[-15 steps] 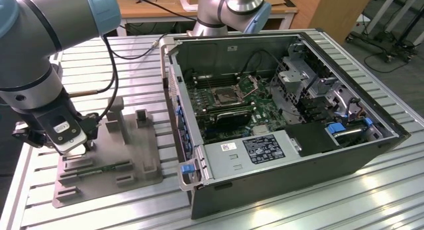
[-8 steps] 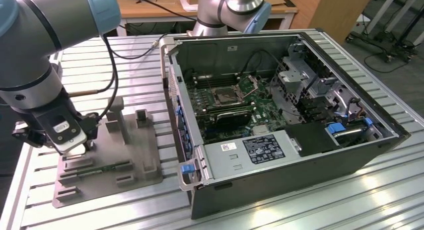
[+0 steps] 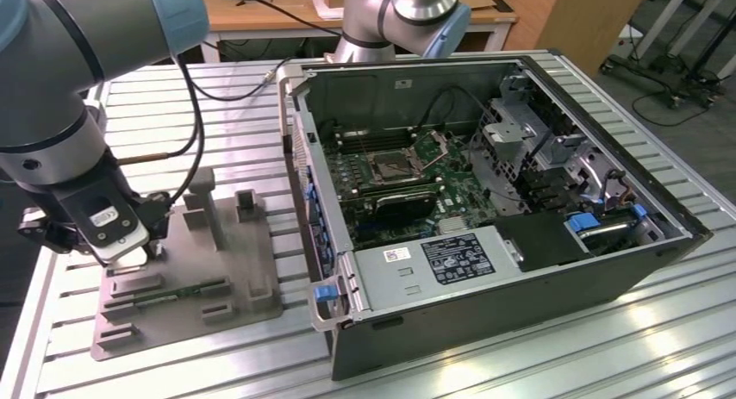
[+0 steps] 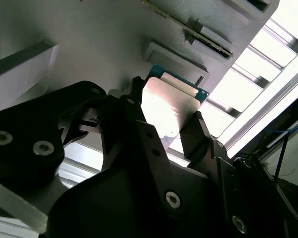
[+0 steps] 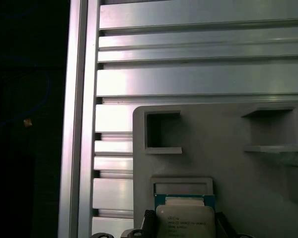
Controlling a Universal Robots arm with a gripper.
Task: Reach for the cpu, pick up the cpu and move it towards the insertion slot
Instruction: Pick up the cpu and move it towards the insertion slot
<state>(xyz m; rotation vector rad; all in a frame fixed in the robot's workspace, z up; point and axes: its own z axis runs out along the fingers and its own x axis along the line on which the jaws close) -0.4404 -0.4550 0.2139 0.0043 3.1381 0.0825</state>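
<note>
We find the hand [image 4: 165, 110] clenched on the cpu [image 4: 171, 114], its fingers [image 4: 196, 131] pressed to two opposite edges, just above the tray [image 3: 230, 270] at the side toward the exterior view's left; in the first wrist view the chip hangs slightly off the tray's square recess [image 5: 183, 186], so we judge it lifted rather than seated. The hold is on thin edges only, so we think a jolt or a quick swing could let the cpu slip or tilt, and a drop would land it on the tray or on the ribbed tabletop [image 3: 552, 356]; the tray's upright posts [image 3: 198, 192] stand near the hand, and a low path could clip them. The slot [image 3: 395, 165] lies well apart from the tray, inside the open case [image 3: 483, 278], whose side wall stands between the two; crossing too low risks striking that wall. A tilted chip arriving at the slot could, we judge, catch on its metal frame.
</note>
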